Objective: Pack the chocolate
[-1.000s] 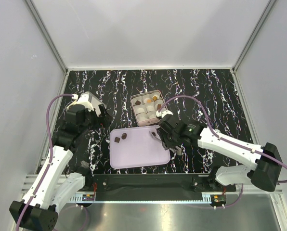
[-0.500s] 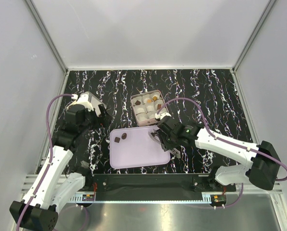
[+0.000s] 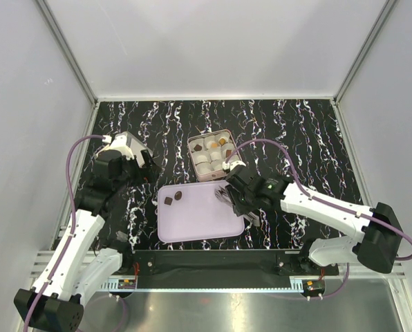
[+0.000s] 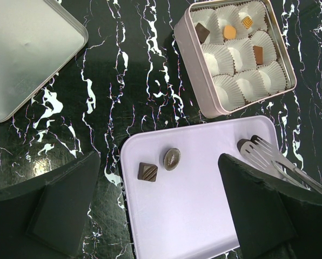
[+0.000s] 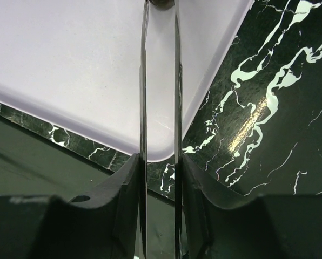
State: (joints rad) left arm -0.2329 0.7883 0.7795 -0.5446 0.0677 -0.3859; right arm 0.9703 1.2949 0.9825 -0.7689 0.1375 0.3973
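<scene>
You had three brown chocolates (image 4: 147, 171) on the lavender plastic tray (image 4: 193, 210) and four in the square metal tin (image 4: 199, 75). Your right end effector (image 5: 160, 172) squeezed steel tongs (image 4: 269, 156); your left end effector (image 4: 160, 158) gaped wide and empty.

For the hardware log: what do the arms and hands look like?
Both the left arm and right arm have white shells, black joints, a purple cable looping along each. The right one shows a green light. Broad matte-black fingers form the left hand and right hand.
</scene>
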